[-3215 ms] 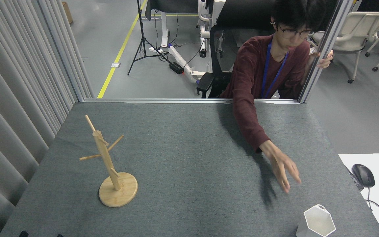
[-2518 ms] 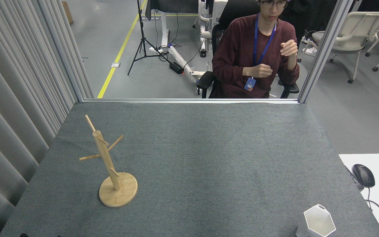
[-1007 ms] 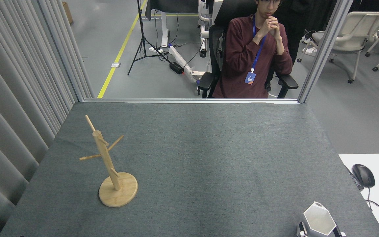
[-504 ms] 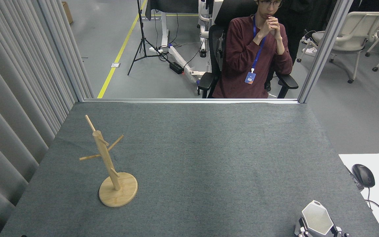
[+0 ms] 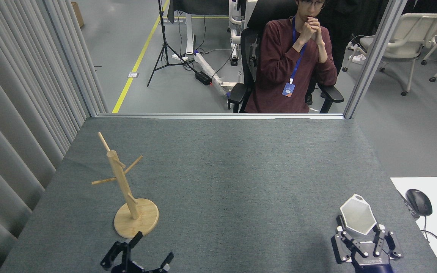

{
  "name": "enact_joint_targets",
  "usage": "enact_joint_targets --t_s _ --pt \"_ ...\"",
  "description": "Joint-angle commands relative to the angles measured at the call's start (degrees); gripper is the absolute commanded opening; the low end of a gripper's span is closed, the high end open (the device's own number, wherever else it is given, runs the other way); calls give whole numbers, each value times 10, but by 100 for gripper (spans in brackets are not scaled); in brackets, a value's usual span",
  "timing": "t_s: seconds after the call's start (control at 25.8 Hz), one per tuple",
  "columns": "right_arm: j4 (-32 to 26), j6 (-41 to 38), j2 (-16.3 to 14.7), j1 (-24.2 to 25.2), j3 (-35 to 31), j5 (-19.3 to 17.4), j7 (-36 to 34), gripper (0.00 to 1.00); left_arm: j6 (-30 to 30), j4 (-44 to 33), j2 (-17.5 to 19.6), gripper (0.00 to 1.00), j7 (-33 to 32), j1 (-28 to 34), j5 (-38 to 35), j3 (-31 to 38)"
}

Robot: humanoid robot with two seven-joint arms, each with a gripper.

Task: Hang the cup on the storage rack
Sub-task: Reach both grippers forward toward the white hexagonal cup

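My dark glossy plastic right gripper (image 5: 359, 232) clasps the matt white cup (image 5: 357, 218). At lower left the storage rack (image 5: 127, 191) is pale smooth bamboo on the table's (image 5: 222, 170) rough grey felt.

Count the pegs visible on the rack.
5 on the storage rack: one up-left at the top, one right, one left, one short stub near the top, one low near the base. Others may hide behind the post.

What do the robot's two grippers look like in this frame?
Both are black. The right gripper has two dark fingers on jointed linkages with small white accents, on a dark blue wrist housing with faint lettering. The left gripper shows slim black fingers on linkages.
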Motion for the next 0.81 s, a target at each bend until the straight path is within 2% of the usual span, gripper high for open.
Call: enact_joint_targets --t_s 0.0,0.12,0.27,0.39,0.54,0.77 --pt "-72 -13 5 25 86 5 1 58 3 28 -18 99 1 -24 -55 -41" --pt "-95 -12 18 38 101 35 1 58 3 31 -36 99 1 -29 -89 -47" --pt "-112 -16 70 63 115 57 1 58 4 32 -60 99 0 -33 -115 -63" --pt "-113 -10 101 64 156 82 0 58 10 38 -60 99 2 -33 -120 -76" --pt "-111 -9 141 63 178 108 0 58 20 27 -58 99 15 -30 -120 -79" --pt "-100 -5 160 58 209 141 0 58 22 7 -62 99 16 -36 -120 -91"
